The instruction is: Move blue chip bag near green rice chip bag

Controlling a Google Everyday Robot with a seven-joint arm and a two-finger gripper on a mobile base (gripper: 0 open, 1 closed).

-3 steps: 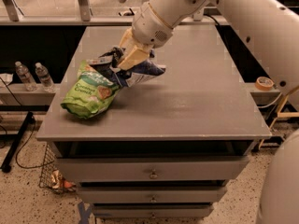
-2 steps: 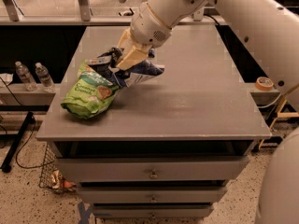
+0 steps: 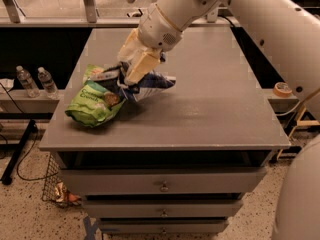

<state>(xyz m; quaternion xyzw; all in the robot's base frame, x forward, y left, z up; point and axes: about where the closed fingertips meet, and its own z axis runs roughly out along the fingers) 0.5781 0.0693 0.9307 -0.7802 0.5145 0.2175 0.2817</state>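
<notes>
The green rice chip bag (image 3: pixel 95 100) lies on the left part of the grey table (image 3: pixel 200 114), puffy and lime green with white lettering. The blue chip bag (image 3: pixel 150 85) is crinkled navy with a white edge and sits right beside it, touching or overlapping its upper right side. My gripper (image 3: pixel 126 79) comes down from the upper right on a white arm, and its cream fingers (image 3: pixel 141 66) are opening at the left end of the blue bag.
Two water bottles (image 3: pixel 37 81) stand on a low shelf left of the table. A roll of tape (image 3: pixel 283 89) lies on a ledge at the right. Drawers (image 3: pixel 162 186) are under the tabletop. The white arm spans the upper right.
The gripper has opened to let go of the blue bag; the bag stays against the green bag. Little else has changed.
</notes>
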